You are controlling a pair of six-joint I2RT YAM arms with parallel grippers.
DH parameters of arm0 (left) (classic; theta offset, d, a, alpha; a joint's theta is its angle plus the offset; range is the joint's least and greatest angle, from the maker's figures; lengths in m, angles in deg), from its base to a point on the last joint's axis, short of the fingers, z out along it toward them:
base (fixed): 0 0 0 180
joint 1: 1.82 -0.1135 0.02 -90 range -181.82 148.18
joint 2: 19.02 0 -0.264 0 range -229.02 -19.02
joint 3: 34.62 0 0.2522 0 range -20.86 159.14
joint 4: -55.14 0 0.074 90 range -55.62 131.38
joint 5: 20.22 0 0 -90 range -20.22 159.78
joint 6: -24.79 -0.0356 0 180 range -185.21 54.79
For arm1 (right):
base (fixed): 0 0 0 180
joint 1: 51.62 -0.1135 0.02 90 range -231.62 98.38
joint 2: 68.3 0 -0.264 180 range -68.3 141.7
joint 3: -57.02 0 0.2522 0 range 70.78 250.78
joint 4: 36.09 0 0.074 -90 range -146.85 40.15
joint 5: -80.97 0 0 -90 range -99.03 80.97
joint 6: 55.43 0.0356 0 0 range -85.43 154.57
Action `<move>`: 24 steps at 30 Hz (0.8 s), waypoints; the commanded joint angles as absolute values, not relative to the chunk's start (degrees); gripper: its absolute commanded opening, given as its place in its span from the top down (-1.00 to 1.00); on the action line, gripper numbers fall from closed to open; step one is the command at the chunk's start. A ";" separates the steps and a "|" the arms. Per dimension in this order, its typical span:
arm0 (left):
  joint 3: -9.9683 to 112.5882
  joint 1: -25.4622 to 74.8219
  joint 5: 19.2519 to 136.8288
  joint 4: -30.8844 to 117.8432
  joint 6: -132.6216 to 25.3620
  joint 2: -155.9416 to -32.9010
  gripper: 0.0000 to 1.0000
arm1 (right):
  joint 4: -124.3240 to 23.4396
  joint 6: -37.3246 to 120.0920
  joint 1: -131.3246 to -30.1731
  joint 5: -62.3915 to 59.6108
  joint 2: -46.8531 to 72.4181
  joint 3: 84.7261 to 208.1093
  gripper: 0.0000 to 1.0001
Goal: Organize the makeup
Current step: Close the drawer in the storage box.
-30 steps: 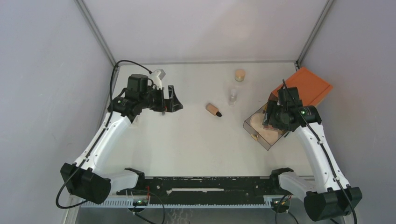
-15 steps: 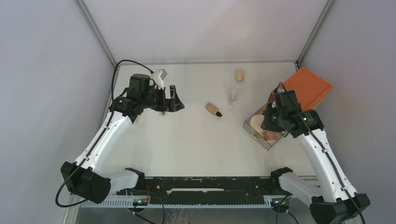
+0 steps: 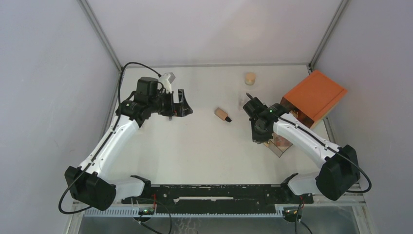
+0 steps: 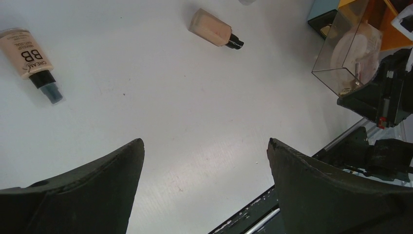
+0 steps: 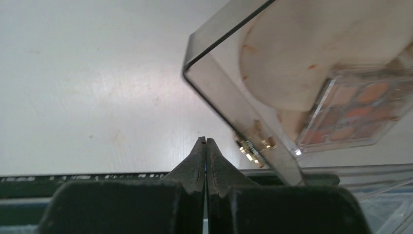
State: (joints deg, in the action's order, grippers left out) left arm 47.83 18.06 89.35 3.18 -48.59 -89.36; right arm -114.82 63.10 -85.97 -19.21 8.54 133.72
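Right fingers (image 5: pixel 198 163) together, empty, beside the clear drawer (image 5: pixel 225 103), perhaps touching; left fingers (image 4: pixel 97 187) wide apart.

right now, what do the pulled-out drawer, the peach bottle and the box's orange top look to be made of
Drawer: likely clear, smoke-tinted glossy plastic; the palette and pad show through its wall. Its small gold knob looks metallic.
Peach bottle: frosted glass or plastic, satin, with a shiny black cap.
Orange top: opaque, matte, even colour; plastic or painted board, can't tell.
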 commanded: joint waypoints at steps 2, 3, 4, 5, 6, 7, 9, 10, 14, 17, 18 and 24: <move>50.09 18.44 88.14 4.29 -48.73 -88.55 -1.00 | -112.19 63.81 -82.67 -30.82 9.07 134.88 1.00; 50.14 18.43 88.07 4.29 -48.81 -88.48 -1.00 | -111.78 63.70 -81.88 -33.10 9.24 135.06 1.00; 50.18 18.43 87.98 4.24 -48.86 -88.53 -1.00 | -111.40 63.71 -81.04 -35.48 9.38 135.36 1.00; 50.36 18.47 87.90 4.03 -48.90 -88.60 -1.00 | -111.00 63.50 -80.08 -37.67 9.47 135.60 1.00; 50.49 18.40 87.89 3.88 -48.94 -88.62 -1.00 | -110.05 63.27 -79.13 -39.33 9.36 135.73 1.00; 50.52 18.47 87.82 3.85 -48.87 -88.55 -1.00 | -109.26 63.06 -78.01 -40.68 9.17 135.73 1.00; 50.48 18.46 87.67 3.84 -48.86 -88.70 -1.00 | -107.31 62.44 -75.50 -42.24 8.77 135.87 1.00; 50.57 18.51 87.32 3.74 -48.78 -88.84 -1.00 | -106.41 62.27 -74.26 -43.07 8.48 135.97 1.00; 52.26 19.22 87.48 2.91 -49.21 -90.45 -1.00 | -99.89 59.58 -69.60 -44.78 7.84 135.66 1.00; 53.28 19.86 87.64 2.97 -48.97 -91.03 -1.00 | -95.44 56.50 -65.38 -43.01 9.37 135.65 1.00; 53.50 20.08 87.52 2.92 -48.95 -91.07 -1.00 | -94.29 55.84 -64.40 -42.78 9.72 135.65 1.00; 53.67 20.83 86.12 2.75 -48.99 -90.82 -1.00 | -91.73 53.86 -63.09 -46.23 9.21 135.65 1.00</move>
State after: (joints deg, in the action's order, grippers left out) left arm 49.55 20.20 87.21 2.20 -48.67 -91.42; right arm -96.96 56.87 -63.59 -41.96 9.83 133.83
